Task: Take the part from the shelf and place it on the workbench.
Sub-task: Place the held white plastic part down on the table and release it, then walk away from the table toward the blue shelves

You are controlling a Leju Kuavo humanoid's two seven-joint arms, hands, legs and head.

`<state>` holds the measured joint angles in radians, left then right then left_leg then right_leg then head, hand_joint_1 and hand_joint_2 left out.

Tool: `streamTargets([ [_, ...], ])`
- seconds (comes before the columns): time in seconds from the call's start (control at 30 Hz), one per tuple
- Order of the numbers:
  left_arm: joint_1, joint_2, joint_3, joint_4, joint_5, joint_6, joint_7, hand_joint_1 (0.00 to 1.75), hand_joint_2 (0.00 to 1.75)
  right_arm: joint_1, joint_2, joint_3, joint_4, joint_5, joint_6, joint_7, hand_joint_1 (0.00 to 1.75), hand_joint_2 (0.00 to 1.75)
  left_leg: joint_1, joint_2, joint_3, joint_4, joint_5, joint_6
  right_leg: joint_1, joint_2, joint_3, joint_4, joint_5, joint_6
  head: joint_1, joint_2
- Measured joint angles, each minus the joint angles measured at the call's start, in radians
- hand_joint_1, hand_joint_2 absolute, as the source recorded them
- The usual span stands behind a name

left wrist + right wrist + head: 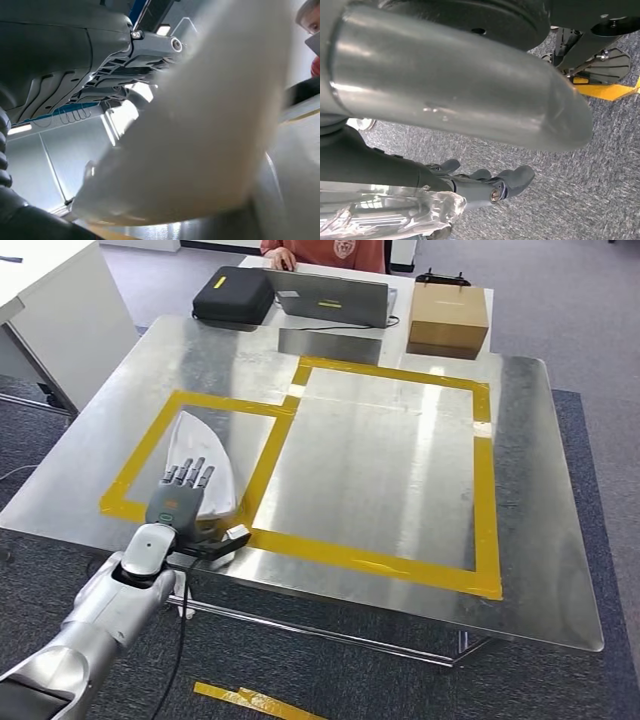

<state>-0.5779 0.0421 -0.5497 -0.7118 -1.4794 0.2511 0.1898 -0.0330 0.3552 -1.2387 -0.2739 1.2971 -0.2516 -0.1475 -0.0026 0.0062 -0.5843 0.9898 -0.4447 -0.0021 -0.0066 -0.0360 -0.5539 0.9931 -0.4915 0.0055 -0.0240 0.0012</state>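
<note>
Scanning from your left, you see the left arm [90, 625] come up from the lower corner, silver and jointed, with a black cable [180, 625] hanging beside it. The left hand [185, 502] lies on top of the part [198, 458], a pale, fin-shaped piece resting tilted on the workbench [362, 455]. The dark fingers [190, 473] lie side by side, stretched forward over the part's near end, and the thumb [230, 540] sticks out sideways near the table's front edge. You cannot tell whether the hand is gripping the part or only resting on it. In the left wrist view the part [203, 135] looms as a blurred white mass directly beside the hand [68, 55].

The part sits inside the smaller yellow tape square [192, 455] on the left side of the workbench, its near end close to the tape's front strip. Next to it on the right, the larger yellow tape rectangle [483, 480] outlines bare metal.

Beyond the far edge you find a black case [234, 295], then a grey laptop [332, 298], then a cardboard box [447, 318]; a person [324, 252] in a reddish top sits behind the laptop.

In the right wrist view, the right hand [486, 182] hangs over grey carpet [584, 200], its fingers loosely curled with nothing in them, next to a crinkled clear plastic wrap [384, 212].
</note>
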Motion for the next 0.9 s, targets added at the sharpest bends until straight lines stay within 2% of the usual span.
streamTargets([
  [0.07,0.002,0.0,0.007,0.0,0.0,0.004,-0.005,0.0,0.0,0.0,0.0,0.0,0.0,0.007,-0.005,0.001,0.0,0.0,0.0,0.0,-0.001,0.001,0.0,0.0,-0.001,0.0,0.0,-0.001,0.001,0.001,0.0,0.0],
  [0.17,0.006,0.003,0.022,-0.005,0.0,-0.001,-0.007,0.0,0.0,0.0,-0.001,0.004,0.0,0.023,-0.03,0.004,0.0,0.0,0.0,-0.002,0.004,-0.009,0.004,0.018,-0.004,-0.002,0.004,-0.012,0.007,0.013,-0.001,0.0],
  [0.23,0.006,0.003,0.028,-0.01,0.0,-0.004,-0.007,0.0,0.0,0.0,-0.002,0.008,0.0,0.031,-0.045,0.005,0.0,0.0,0.006,-0.006,0.015,-0.035,0.017,0.028,-0.004,0.01,-0.006,0.004,-0.01,0.021,0.001,0.0],
  [0.27,0.007,0.002,0.03,-0.012,0.0,-0.006,-0.007,0.0,0.0,0.0,-0.002,0.011,-0.001,0.035,-0.05,0.005,0.0,0.0,0.01,-0.009,0.02,-0.045,0.022,0.03,-0.004,0.018,-0.025,0.043,-0.034,0.024,0.003,0.0],
  [0.33,0.01,0.001,0.034,-0.013,0.0,-0.013,-0.006,0.0,0.0,0.001,-0.004,0.017,-0.001,0.042,-0.06,0.007,0.0,0.0,0.012,-0.017,0.02,-0.048,0.024,0.03,-0.008,0.031,-0.086,0.173,-0.097,0.031,0.005,0.0],
  [0.37,0.014,0.001,0.037,-0.013,0.0,-0.017,-0.006,0.0,0.0,0.002,-0.005,0.02,-0.001,0.045,-0.064,0.009,0.0,0.0,0.012,-0.024,0.019,-0.047,0.024,0.029,-0.011,0.032,-0.114,0.229,-0.117,0.035,0.005,0.0],
  [0.4,0.018,0.001,0.039,-0.013,0.0,-0.02,-0.005,0.0,0.0,0.003,-0.007,0.023,-0.001,0.048,-0.069,0.011,0.0,0.0,0.014,-0.033,0.018,-0.046,0.024,0.026,-0.015,0.032,-0.127,0.255,-0.119,0.039,0.004,0.0],
  [0.43,0.021,0.002,0.041,-0.013,-0.001,-0.023,-0.005,0.0,0.0,0.004,-0.009,0.025,-0.001,0.051,-0.073,0.013,0.0,0.0,0.017,-0.044,0.017,-0.043,0.023,0.021,-0.02,0.033,-0.12,0.241,-0.1,0.044,0.005,0.0],
  [0.47,0.024,0.001,0.042,-0.013,-0.001,-0.025,-0.004,0.0,0.0,0.004,-0.011,0.027,-0.001,0.053,-0.075,0.015,0.0,0.0,0.022,-0.057,0.016,-0.038,0.021,0.013,-0.025,0.039,-0.095,0.19,-0.067,0.05,0.005,0.0],
  [0.53,0.024,0.001,0.044,-0.013,-0.001,-0.027,-0.004,0.0,0.0,0.003,-0.015,0.032,0.0,0.056,-0.079,0.018,0.0,0.0,0.032,-0.084,0.007,-0.019,0.012,-0.007,-0.037,0.08,-0.029,0.068,-0.021,0.06,0.007,0.0],
  [0.57,0.023,0.001,0.045,-0.014,-0.001,-0.028,-0.003,0.0,0.0,0.003,-0.015,0.034,0.0,0.056,-0.079,0.019,0.0,0.0,0.034,-0.097,0.0,-0.009,0.01,-0.017,-0.04,0.099,-0.009,0.033,-0.015,0.058,0.01,0.0],
  [0.6,0.023,0.001,0.046,-0.015,-0.001,-0.029,-0.002,0.0,0.0,0.002,-0.016,0.036,0.001,0.057,-0.079,0.02,0.0,0.0,0.035,-0.108,-0.009,-0.002,0.01,-0.026,-0.04,0.11,-0.001,0.023,-0.02,0.052,0.01,0.0],
  [0.63,0.022,0.003,0.048,-0.015,-0.001,-0.03,-0.002,0.0,0.0,0.002,-0.016,0.038,0.002,0.057,-0.08,0.02,0.0,0.0,0.036,-0.12,-0.016,0.001,0.013,-0.033,-0.038,0.107,-0.002,0.026,-0.022,0.042,0.011,0.0],
  [0.67,0.023,0.004,0.049,-0.016,-0.001,-0.031,-0.002,0.0,0.0,0.002,-0.017,0.04,0.002,0.057,-0.08,0.021,0.0,0.0,0.038,-0.129,-0.021,0.001,0.016,-0.039,-0.036,0.093,-0.004,0.031,-0.021,0.031,0.009,0.0],
  [0.7,0.024,0.006,0.05,-0.016,-0.001,-0.033,-0.002,0.0,0.0,0.002,-0.018,0.042,0.002,0.057,-0.08,0.021,0.0,0.0,0.039,-0.12,-0.026,0.005,0.015,-0.042,-0.034,0.082,-0.004,0.032,-0.02,0.023,0.007,0.0],
  [0.77,0.025,0.008,0.052,-0.016,-0.001,-0.035,-0.002,0.0,0.0,0.002,-0.018,0.045,0.002,0.057,-0.079,0.021,0.0,0.0,0.035,-0.071,-0.054,0.063,-0.016,-0.044,-0.03,0.059,-0.002,0.03,-0.02,0.008,0.001,0.0],
  [0.8,0.024,0.008,0.052,-0.016,-0.001,-0.036,-0.002,0.0,0.0,0.002,-0.018,0.045,0.002,0.058,-0.079,0.021,0.0,0.0,0.032,-0.041,-0.082,0.121,-0.044,-0.043,-0.027,0.046,-0.001,0.03,-0.021,0.003,-0.002,0.0],
  [0.83,0.024,0.008,0.053,-0.017,-0.001,-0.038,-0.002,0.0,0.0,0.002,-0.018,0.045,0.002,0.058,-0.079,0.021,0.0,0.0,0.031,-0.025,-0.116,0.191,-0.073,-0.042,-0.022,0.034,0.0,0.03,-0.022,-0.002,-0.004,0.0],
  [0.87,0.025,0.008,0.053,-0.017,-0.001,-0.041,-0.002,0.0,0.0,0.003,-0.019,0.045,0.002,0.058,-0.079,0.021,0.0,0.0,0.03,-0.019,-0.147,0.251,-0.093,-0.039,-0.018,0.02,0.001,0.03,-0.024,-0.005,-0.004,0.0],
  [0.9,0.029,0.008,0.054,-0.017,-0.001,-0.044,-0.001,0.0,0.0,0.003,-0.02,0.045,0.002,0.058,-0.079,0.021,0.0,0.0,0.028,-0.017,-0.165,0.287,-0.098,-0.035,-0.014,0.006,0.003,0.03,-0.027,-0.009,-0.004,0.0],
])
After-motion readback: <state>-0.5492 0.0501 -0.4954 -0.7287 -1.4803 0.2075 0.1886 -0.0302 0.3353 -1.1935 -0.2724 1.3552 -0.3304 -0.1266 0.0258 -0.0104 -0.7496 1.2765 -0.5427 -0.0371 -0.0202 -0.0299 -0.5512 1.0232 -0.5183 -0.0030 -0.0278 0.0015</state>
